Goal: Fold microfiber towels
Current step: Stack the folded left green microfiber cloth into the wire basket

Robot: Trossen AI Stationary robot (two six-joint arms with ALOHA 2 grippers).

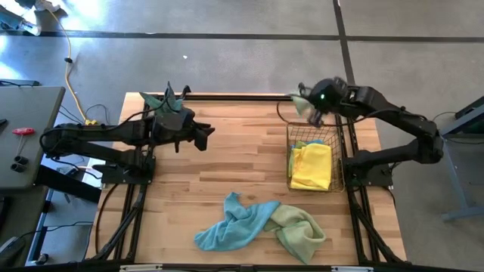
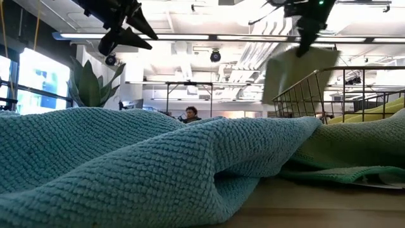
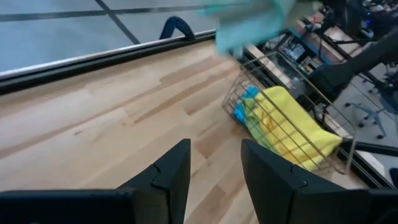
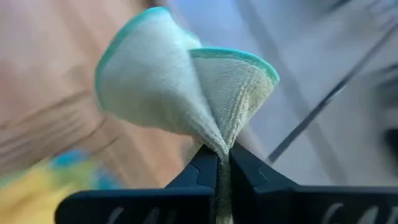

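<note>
On the pale wooden plank table [image 1: 227, 162], blue and green towels [image 1: 261, 224] lie crumpled; copper wire basket [image 1: 310, 159] holds yellow cloth [image 1: 311, 168]. Right gripper [image 4: 224, 163] pinches pale green towel [image 4: 186, 93]; left gripper [image 3: 214, 168] gapes empty.

pale green towel [image 4: 186, 93] hanging pinched aloft | blue towel [image 1: 231, 227], green towel [image 1: 299, 227] crumpled, touching | yellow towel [image 1: 311, 166] in basket

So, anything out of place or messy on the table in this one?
Mildly. A light blue towel and a green towel lie crumpled together near the table's front edge, unfolded. The right gripper pinches a pale green towel above the basket.
</note>
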